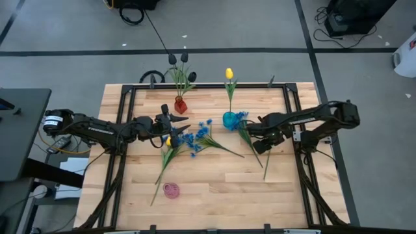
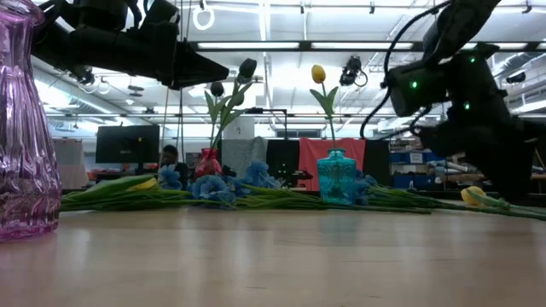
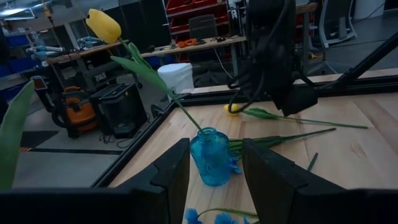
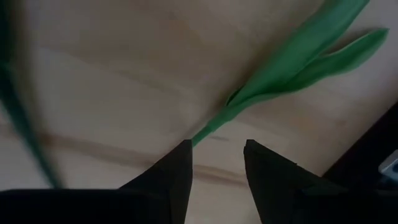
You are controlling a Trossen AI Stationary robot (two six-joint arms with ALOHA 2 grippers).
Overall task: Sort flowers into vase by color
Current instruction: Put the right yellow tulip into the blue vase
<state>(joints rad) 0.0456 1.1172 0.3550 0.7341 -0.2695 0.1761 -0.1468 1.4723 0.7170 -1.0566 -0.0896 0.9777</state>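
Pincer (image 4: 216,163) on my right arm hangs released just above a green stem (image 4: 214,126) lying on the table (image 1: 214,188), right of the blue vase (image 1: 230,120). Closing off-centre could flick this thin stem aside, or drag it into that vase and topple its yellow tulip (image 1: 229,73).

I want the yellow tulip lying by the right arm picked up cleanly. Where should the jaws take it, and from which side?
Grip the yellow tulip on its bare stem just below the leaves, coming straight down from above. It lies flat on the table, and the right gripper hovers over that thin stretch with jaws open.
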